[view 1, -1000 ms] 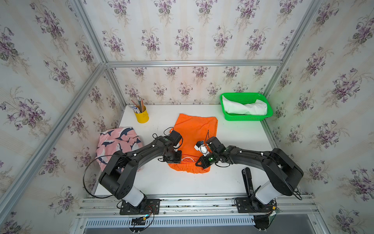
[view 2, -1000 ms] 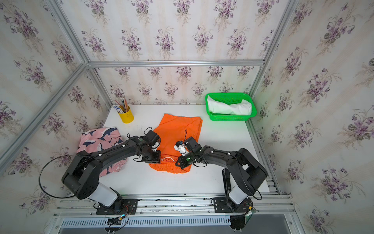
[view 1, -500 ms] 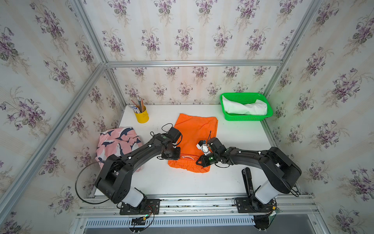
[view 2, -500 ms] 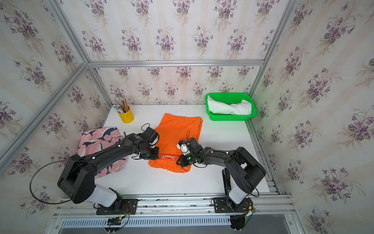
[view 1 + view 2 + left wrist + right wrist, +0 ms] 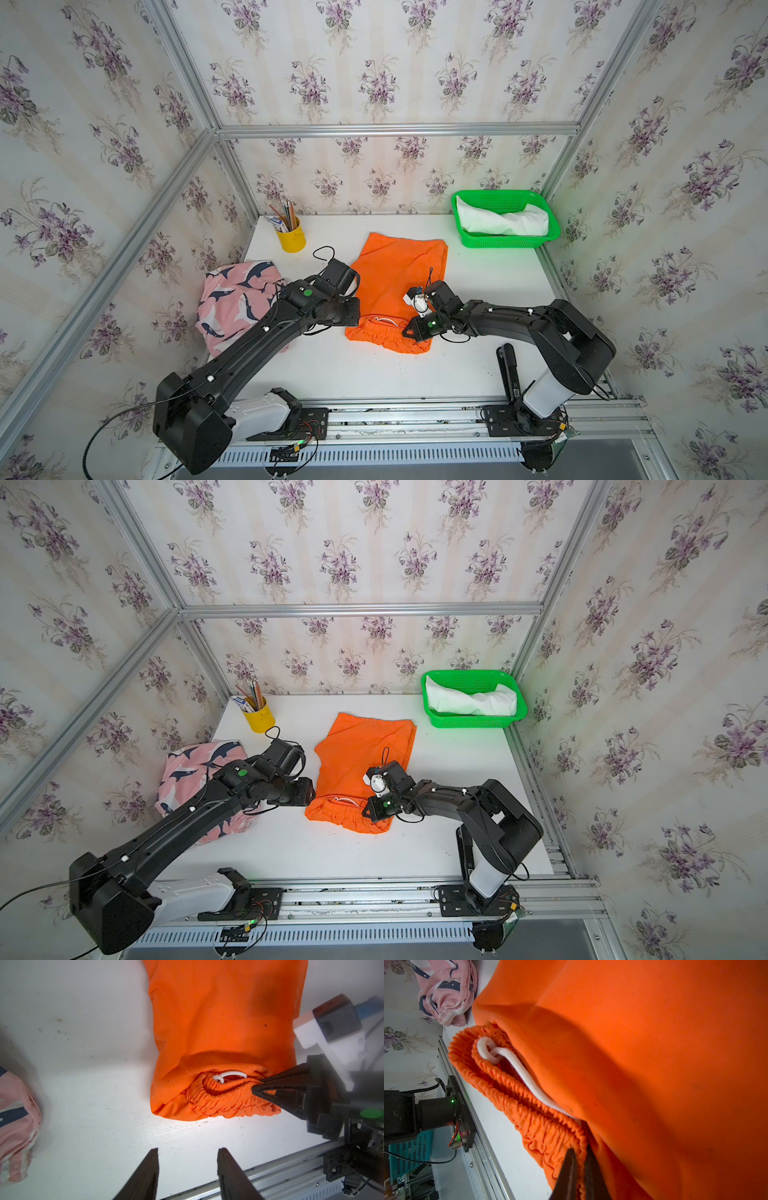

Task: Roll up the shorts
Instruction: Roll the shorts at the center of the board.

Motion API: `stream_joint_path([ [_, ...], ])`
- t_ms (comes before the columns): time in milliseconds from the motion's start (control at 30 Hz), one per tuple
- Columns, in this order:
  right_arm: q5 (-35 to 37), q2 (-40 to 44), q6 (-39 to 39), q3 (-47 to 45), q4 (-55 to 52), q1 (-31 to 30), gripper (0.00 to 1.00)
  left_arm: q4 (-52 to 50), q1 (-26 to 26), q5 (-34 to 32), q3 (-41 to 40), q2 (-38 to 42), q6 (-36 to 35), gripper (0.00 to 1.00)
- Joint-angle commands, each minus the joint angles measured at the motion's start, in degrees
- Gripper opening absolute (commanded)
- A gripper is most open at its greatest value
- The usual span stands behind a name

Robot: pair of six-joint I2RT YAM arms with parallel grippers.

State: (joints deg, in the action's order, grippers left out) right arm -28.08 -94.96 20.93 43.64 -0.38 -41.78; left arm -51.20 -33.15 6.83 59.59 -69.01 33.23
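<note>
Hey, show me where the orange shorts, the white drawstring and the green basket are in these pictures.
orange shorts (image 5: 395, 270): in a top view, flat middle of the cloth.
white drawstring (image 5: 519, 1071): right wrist view, straight run beside the waistband.
green basket (image 5: 505, 242): in a top view, front wall.

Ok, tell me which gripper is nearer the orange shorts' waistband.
Right. The right gripper is shut on the waistband of the orange shorts. The left gripper is open over bare table beside the shorts, touching no cloth.
</note>
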Motion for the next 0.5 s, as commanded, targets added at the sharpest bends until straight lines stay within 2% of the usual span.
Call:
stream_joint_path([
  [0,3.2,-0.2,-0.4,0.0,-1.9,0.0,0.0,0.2,-1.0,2.0,-0.7,0.0,2.1,0.5],
  [467,3.6,1.4,-0.5,-0.4,-3.3,0.1,0.0,4.7,-5.3,3.4,-2.2,-6.1,3.9,0.51],
])
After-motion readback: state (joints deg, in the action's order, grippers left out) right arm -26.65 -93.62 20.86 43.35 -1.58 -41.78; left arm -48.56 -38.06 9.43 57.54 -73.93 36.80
